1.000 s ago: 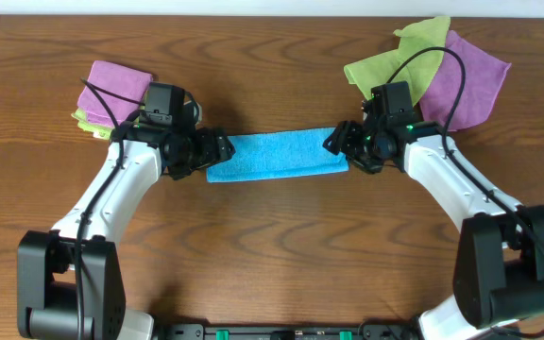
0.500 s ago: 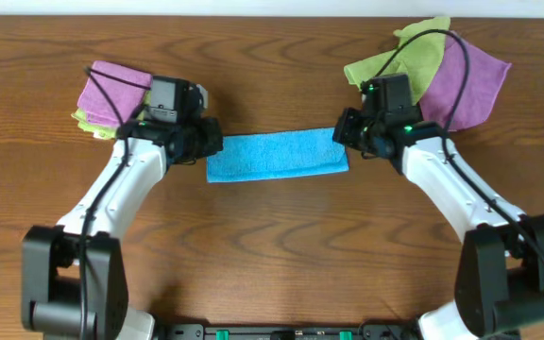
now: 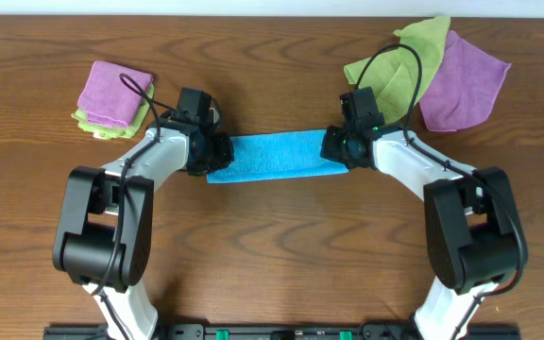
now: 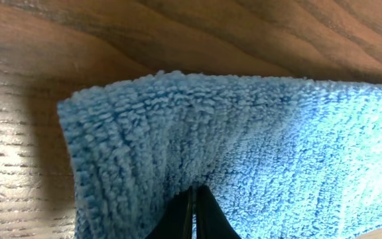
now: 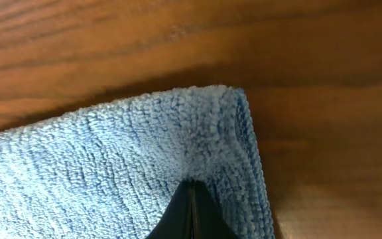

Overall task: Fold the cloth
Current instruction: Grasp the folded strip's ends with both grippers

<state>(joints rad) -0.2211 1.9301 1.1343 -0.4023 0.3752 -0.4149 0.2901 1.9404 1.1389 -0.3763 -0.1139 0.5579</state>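
The cloth [image 3: 277, 156] is a bright sky-blue strip lying flat across the middle of the table, long side left to right. My left gripper [image 3: 217, 151] is at its left end and my right gripper [image 3: 333, 148] at its right end. In the left wrist view the fingertips [image 4: 194, 191] are pressed together and the cloth [image 4: 244, 133] puckers around them. The right wrist view is much the same: that gripper [image 5: 191, 187] is shut, pinching the cloth [image 5: 111, 153] close to its corner.
A folded purple cloth [image 3: 113, 87] sits on a lime-green one [image 3: 83, 120] at the back left. At the back right a loose lime-green cloth [image 3: 399, 59] overlaps a purple cloth [image 3: 468, 83]. Cables loop above both wrists.
Both grippers went from open to shut at the ends of the blue strip. The arms have swung in, bringing the wrists low over the cloth ends. The strip has not shifted.
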